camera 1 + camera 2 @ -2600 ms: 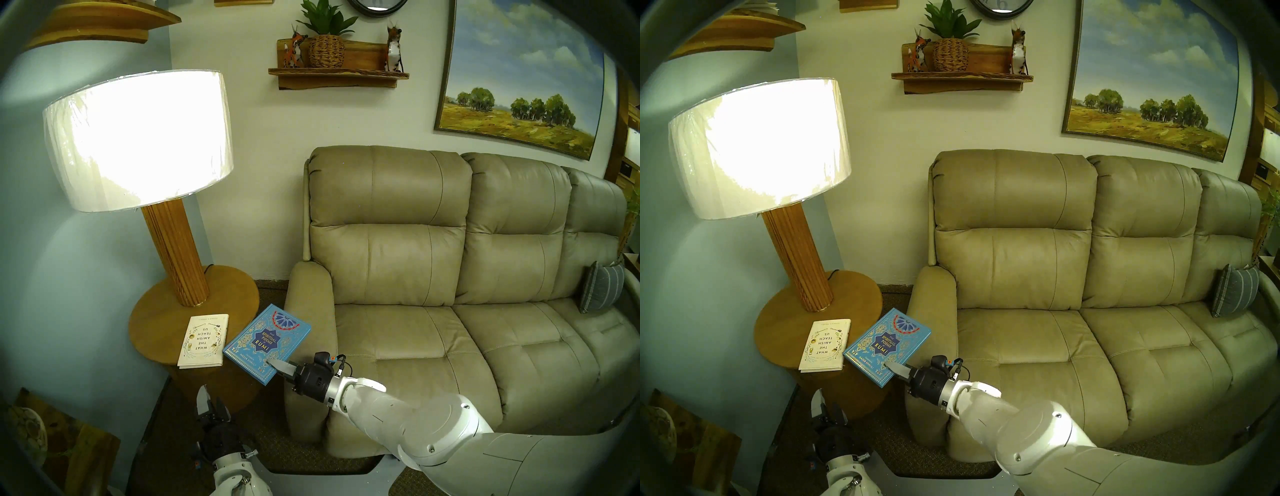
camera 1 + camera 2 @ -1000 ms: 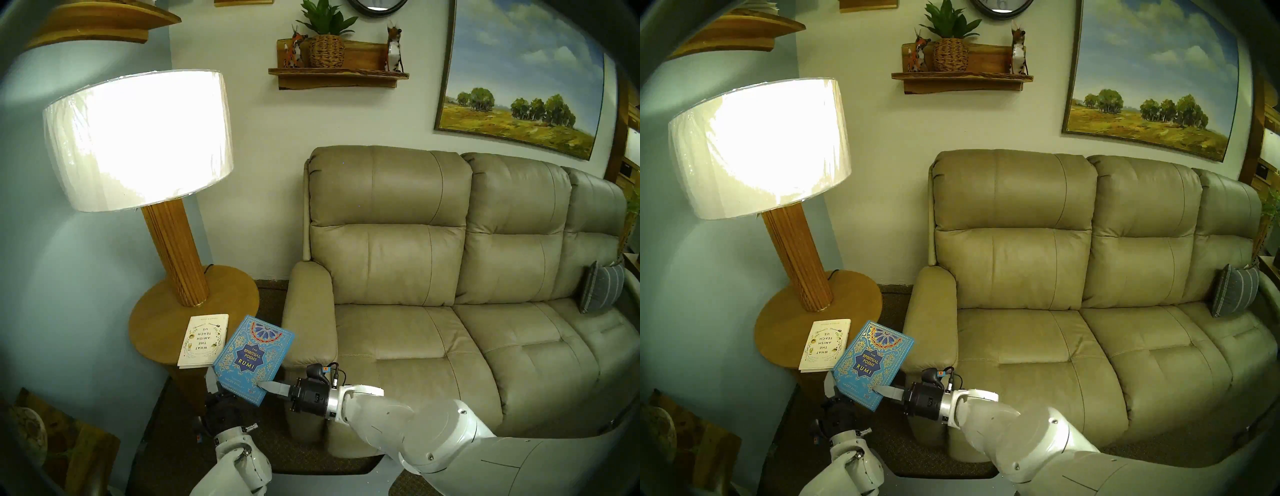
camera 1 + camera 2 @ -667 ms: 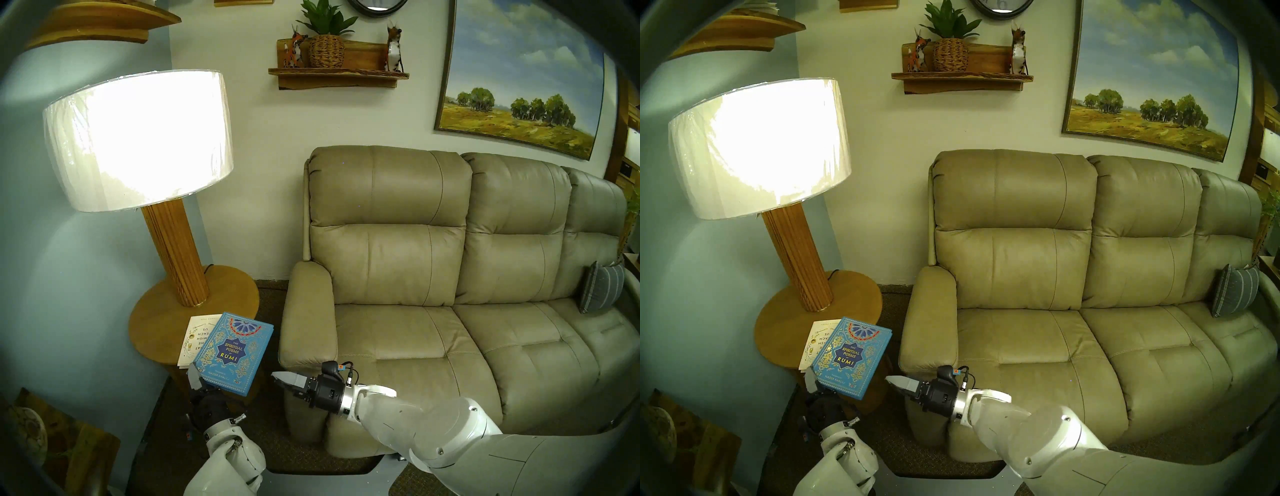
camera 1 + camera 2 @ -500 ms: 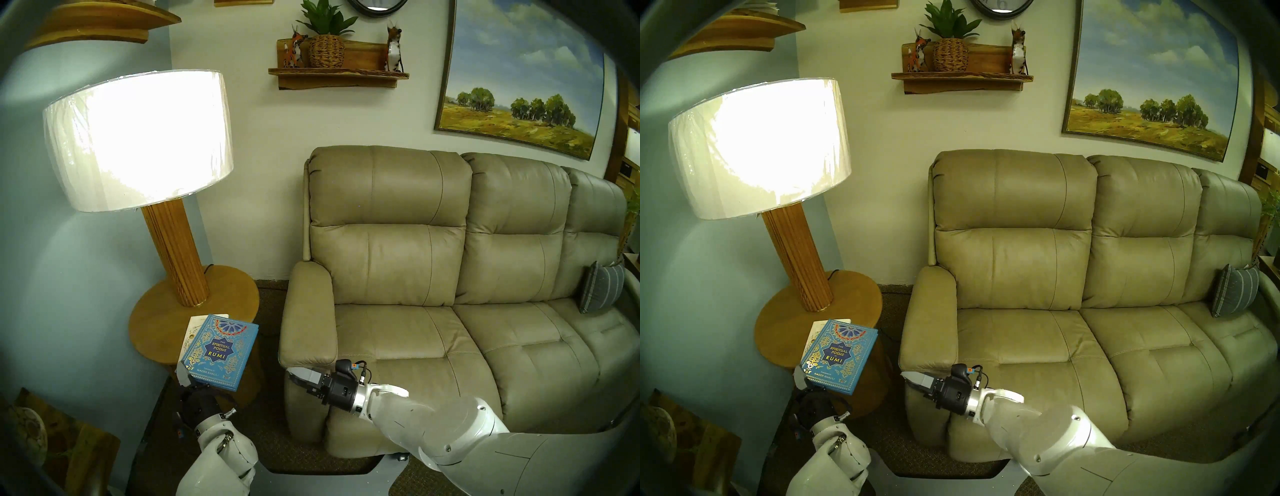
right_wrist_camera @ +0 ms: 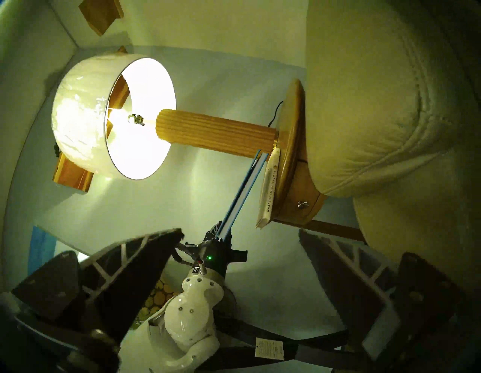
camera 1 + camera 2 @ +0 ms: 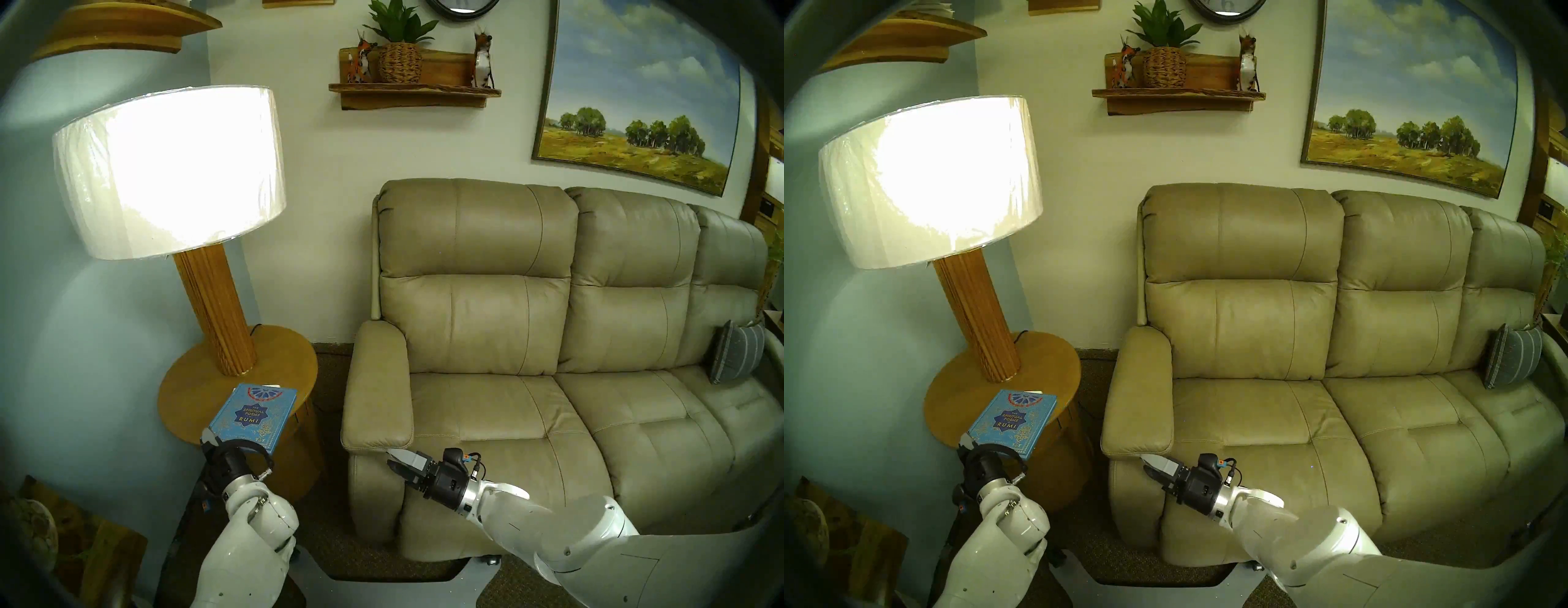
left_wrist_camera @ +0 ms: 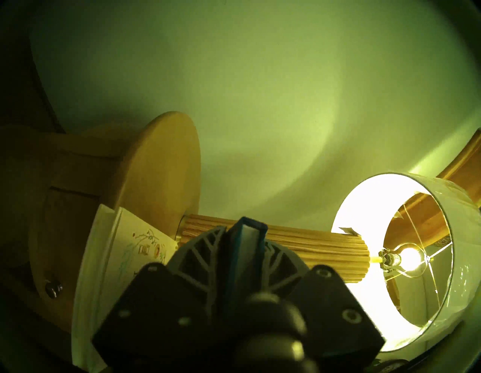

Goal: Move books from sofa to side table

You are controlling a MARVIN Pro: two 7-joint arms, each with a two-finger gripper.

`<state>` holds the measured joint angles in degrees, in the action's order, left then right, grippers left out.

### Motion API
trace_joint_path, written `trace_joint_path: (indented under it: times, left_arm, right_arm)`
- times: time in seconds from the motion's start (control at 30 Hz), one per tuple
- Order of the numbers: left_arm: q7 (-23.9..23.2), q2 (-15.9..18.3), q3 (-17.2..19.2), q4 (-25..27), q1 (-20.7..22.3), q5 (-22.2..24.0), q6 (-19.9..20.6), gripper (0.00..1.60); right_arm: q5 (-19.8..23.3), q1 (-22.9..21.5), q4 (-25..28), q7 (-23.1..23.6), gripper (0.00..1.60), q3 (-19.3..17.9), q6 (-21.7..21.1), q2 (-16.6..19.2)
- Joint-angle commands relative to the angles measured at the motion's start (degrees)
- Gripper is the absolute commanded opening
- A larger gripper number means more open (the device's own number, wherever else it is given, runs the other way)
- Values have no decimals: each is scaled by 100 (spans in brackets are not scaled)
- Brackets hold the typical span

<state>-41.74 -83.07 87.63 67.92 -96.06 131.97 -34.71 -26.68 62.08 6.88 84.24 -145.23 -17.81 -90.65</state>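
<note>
The light-blue Rumi book (image 6: 253, 416) lies tilted over the white book, of which only a sliver (image 6: 271, 386) shows on the round wooden side table (image 6: 191, 382). My left gripper (image 6: 211, 439) is shut on the blue book's near corner. The left wrist view shows the blue book's edge (image 7: 246, 250) between the fingers, with the white book (image 7: 104, 260) beside it. In the right wrist view the blue book (image 5: 242, 192) slants away from the white book (image 5: 269, 187) at its near end. My right gripper (image 6: 395, 459) is open and empty in front of the tan sofa's (image 6: 509, 403) armrest.
A lit lamp with a wide shade (image 6: 169, 170) and a ribbed wooden post (image 6: 220, 310) stands on the table behind the books. The sofa's armrest (image 6: 377, 390) is close to the table's right side. A striped cushion (image 6: 736, 352) sits at the sofa's far end.
My right gripper let go of the blue book and drew back right toward the sofa. My left gripper took the book's near corner and carried it left over the white book.
</note>
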Motion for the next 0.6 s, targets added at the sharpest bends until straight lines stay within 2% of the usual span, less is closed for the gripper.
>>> trace_joint_path:
  times: [0.0,0.2,0.37,0.43,0.53,0.57]
  left_arm:
    - [635,301,-134,496,21,-187,-473,0]
    - [1138,464,-205,760,-133,-241,-667,0]
    - [1642,754,-305,874,-210,-377,-825,0]
    - [1799,850,-288,983,-265,-386,-856,25]
    - [2057,980,-241,1182,-347,-364,-887,36]
    - [2126,1009,-221,1240,-371,-366,-915,45]
  right_arm:
    - [115,-21,-21,76,160,-124,-84,45]
    - [101,10,-32,76,160,-163,-120,65]
    - [80,35,-52,76,160,-188,-131,92]
    - [84,47,-45,64,160,-211,-144,124]
    - [93,55,-48,3,160,-247,-164,151]
    - [90,57,-51,-4,160,-255,-167,156]
